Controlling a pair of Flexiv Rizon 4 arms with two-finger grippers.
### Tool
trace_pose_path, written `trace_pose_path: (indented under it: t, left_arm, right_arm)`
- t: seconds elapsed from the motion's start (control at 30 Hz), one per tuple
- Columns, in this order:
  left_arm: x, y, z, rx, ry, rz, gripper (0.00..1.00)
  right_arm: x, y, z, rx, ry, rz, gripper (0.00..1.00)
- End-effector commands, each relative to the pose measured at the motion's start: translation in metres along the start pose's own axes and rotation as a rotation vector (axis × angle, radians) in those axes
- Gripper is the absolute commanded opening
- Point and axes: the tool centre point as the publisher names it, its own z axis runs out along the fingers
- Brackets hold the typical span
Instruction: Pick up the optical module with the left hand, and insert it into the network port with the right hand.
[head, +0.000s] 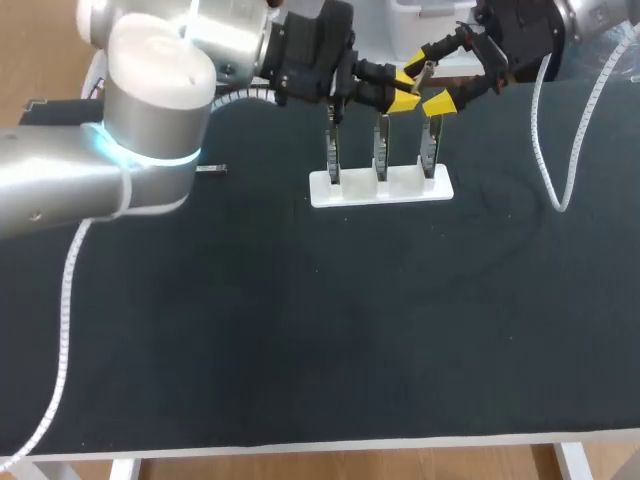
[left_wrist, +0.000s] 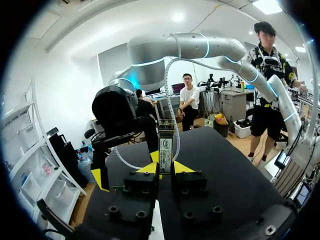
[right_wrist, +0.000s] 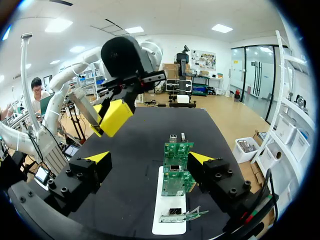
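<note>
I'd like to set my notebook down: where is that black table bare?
The near half of the table, in front of the white holder, is bare; so is the stretch between holder and white cable. The far edge is crowded: the left gripper with the optical module and the right gripper hang over the holder's boards.

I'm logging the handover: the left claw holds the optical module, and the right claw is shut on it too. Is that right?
No. The left claw does hold the optical module, but the right claw is open, its fingers spread wide and not touching the module. The right wrist view shows this.
</note>
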Motion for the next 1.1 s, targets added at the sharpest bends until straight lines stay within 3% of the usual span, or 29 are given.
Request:
trace_pose_path:
  t: [0.03,0.63,0.9,1.1]
  left_arm:
    - [0.009,-0.001,0.003,-0.076,-0.028,0.009,0.0]
    - [0.024,0.02,0.003,-0.054,-0.03,0.001,0.0]
    - [0.02,0.035,0.014,-0.03,-0.046,0.034,0.0]
    - [0.018,0.035,0.014,-0.027,-0.045,0.035,0.0]
  right_arm:
    - [0.0,0.001,0.0,0.003,0.001,0.0,1.0]
    - [0.0,0.001,0.0,0.003,0.001,0.0,1.0]
    - [0.0,0.001,0.0,0.003,0.001,0.0,1.0]
    - [0.0,0.001,0.0,0.003,0.001,0.0,1.0]
